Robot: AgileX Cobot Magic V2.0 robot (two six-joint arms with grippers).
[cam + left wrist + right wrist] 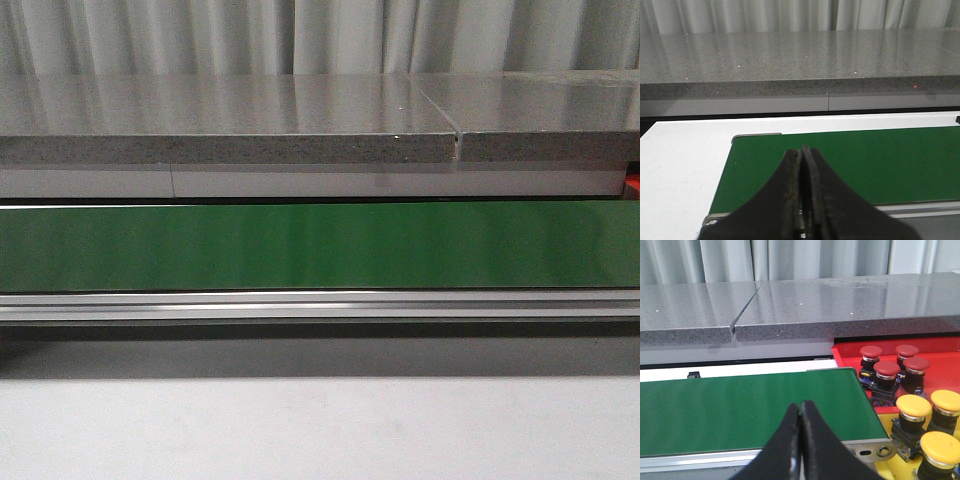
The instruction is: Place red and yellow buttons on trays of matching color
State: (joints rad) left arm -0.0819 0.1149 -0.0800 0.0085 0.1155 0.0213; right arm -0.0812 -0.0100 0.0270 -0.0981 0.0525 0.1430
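In the right wrist view, four red buttons (887,369) stand on the red tray (846,353) past the belt's end. Three yellow buttons (913,406) stand on the yellow tray (883,423) beside it. My right gripper (801,405) is shut with nothing in it, held over the green conveyor belt (750,407) and apart from both trays. My left gripper (803,149) is also shut and empty, above the other end of the belt (850,162). The front view shows only the bare belt (320,245) and a sliver of the red tray (633,185).
A grey stone counter (230,120) runs along the far side of the belt. The belt has a metal side rail (320,303) with an end bracket (872,450). White table surface (675,165) lies around the belt's left end and in front (320,430).
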